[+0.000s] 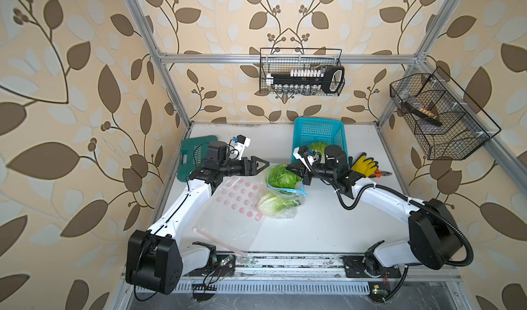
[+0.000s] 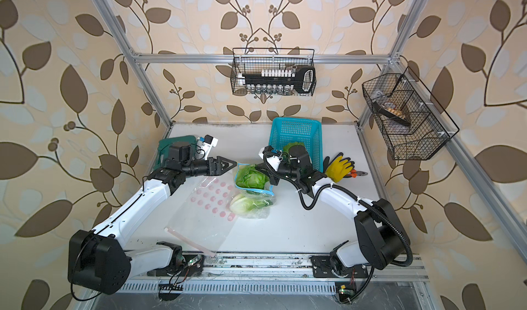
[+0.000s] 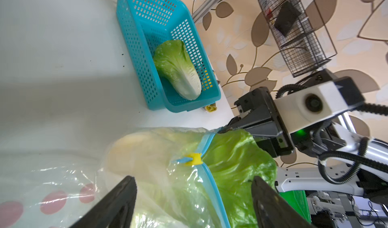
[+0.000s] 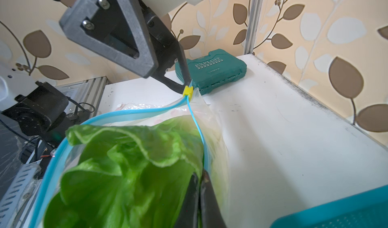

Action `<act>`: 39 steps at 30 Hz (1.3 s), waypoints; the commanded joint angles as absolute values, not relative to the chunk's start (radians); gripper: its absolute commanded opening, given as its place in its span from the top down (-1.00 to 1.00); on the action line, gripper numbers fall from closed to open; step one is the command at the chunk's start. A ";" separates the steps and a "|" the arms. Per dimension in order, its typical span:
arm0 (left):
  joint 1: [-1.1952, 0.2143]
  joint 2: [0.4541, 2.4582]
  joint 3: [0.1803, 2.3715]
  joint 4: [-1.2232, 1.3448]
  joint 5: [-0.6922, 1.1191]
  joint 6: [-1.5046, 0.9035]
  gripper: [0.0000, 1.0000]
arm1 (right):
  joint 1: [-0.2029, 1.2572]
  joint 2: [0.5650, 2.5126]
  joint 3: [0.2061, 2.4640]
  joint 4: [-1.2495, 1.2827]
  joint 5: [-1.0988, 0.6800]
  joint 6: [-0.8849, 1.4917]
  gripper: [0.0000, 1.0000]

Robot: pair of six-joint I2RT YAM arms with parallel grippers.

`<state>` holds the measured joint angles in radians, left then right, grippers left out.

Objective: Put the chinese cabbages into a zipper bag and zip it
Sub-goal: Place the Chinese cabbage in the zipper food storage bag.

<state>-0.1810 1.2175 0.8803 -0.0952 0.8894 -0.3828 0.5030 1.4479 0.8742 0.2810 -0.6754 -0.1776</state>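
Overhead stereo pair, close wrist views

Teal basket point(image 1: 319, 131), green tool case point(image 1: 189, 163), yellow glove point(image 1: 363, 164)

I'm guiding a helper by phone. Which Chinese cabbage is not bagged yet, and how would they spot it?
At the back of the white table, find the turquoise perforated basket. The Chinese cabbage lying in it is the one: bare and alone, unlike the bagged cabbages inside the blue-tracked zipper bag.
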 commanded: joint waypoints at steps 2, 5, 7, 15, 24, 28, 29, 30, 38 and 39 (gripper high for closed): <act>-0.173 1.232 0.864 0.115 1.038 -0.376 -0.69 | 0.494 1.474 0.879 0.316 -0.799 -0.195 1.00; -0.174 1.263 0.859 0.075 1.102 -0.231 -0.71 | 0.488 1.494 0.895 0.303 -0.856 -0.194 1.00; -0.173 1.297 0.882 0.061 1.166 -0.205 -0.70 | 0.484 1.514 0.910 0.291 -0.890 -0.196 1.00; -0.174 1.350 0.960 -0.238 1.158 0.087 -0.58 | 0.459 1.559 0.952 0.270 -0.959 -0.192 1.00; -0.173 1.369 0.964 -0.328 1.137 0.223 -0.31 | 0.447 1.568 0.965 0.269 -0.970 -0.181 1.00; -0.174 1.383 0.978 -0.320 1.104 0.236 0.27 | 0.448 1.572 0.965 0.286 -0.975 -0.159 1.00; -0.174 1.384 0.980 -0.318 1.107 0.236 0.32 | 0.449 1.573 0.967 0.290 -0.975 -0.156 1.00; -0.174 1.384 0.980 -0.310 1.114 0.233 0.39 | 0.449 1.573 0.968 0.290 -0.973 -0.153 1.00; -0.173 1.347 1.009 -0.252 1.110 0.157 0.97 | 0.444 1.517 0.992 0.225 -0.707 0.012 0.61; -0.174 1.333 1.006 -0.244 1.089 0.149 1.00 | 0.440 1.489 0.978 0.215 -0.627 0.060 0.45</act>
<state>-0.1753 1.3834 0.9672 -0.2848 1.0901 0.1711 0.4477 1.5459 0.9596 0.2333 -0.8085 -0.0414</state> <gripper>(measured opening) 0.110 0.255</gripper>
